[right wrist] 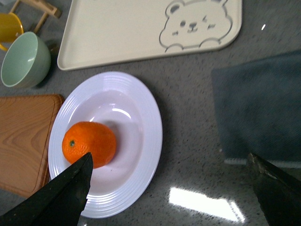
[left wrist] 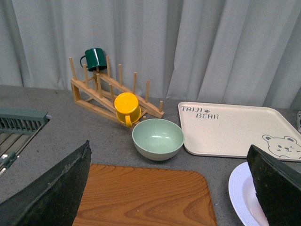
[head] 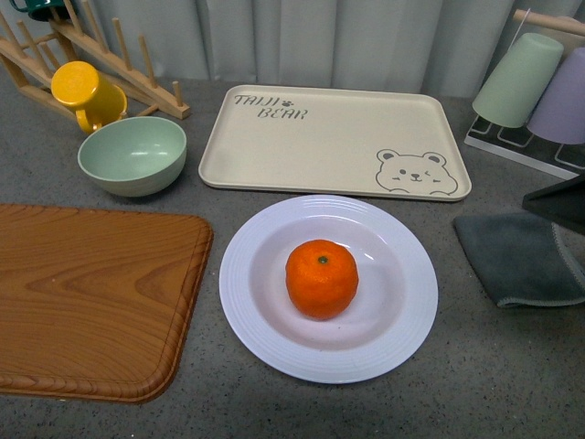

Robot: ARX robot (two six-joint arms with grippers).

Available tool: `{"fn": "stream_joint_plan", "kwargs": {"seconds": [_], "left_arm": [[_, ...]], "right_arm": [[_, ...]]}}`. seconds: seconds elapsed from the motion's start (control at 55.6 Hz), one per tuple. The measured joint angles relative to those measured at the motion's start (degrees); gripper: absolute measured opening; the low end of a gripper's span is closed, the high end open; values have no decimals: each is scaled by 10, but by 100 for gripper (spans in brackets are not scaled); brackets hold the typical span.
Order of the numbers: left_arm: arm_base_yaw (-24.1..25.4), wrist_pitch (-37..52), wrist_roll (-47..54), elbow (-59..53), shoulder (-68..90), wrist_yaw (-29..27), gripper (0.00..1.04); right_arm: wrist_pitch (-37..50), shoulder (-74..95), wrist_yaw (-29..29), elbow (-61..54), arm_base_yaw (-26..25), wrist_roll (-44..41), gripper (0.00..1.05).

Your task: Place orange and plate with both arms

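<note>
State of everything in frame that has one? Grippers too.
plate: flat on the counter, loaded.
orange: in the plate's well, stem up.
green bowl: upright, empty.
yellow mug: tipped on the wooden rack.
bear tray: flat, empty.
gray cloth: folded on the counter.
left gripper: open, holding nothing.
right gripper: open, holding nothing.

Ahead of your right gripper, the plate is glossy and smooth, with a ridged rim. The orange has a dimpled, faintly shiny peel. The cloth beside it looks soft and matt. Below your left gripper, the board shows satin wood grain.
</note>
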Motion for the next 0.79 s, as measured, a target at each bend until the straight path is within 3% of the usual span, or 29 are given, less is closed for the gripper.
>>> {"fn": "stream_joint_plan", "kwargs": {"seconds": [0.396,0.791], "left_arm": [[0,0,0,0,0,0,98],[0,0,0,0,0,0,98]], "right_arm": [[84,218,-104,82,-4,104,96],[198,314,-124,126,55,243,96]]}}
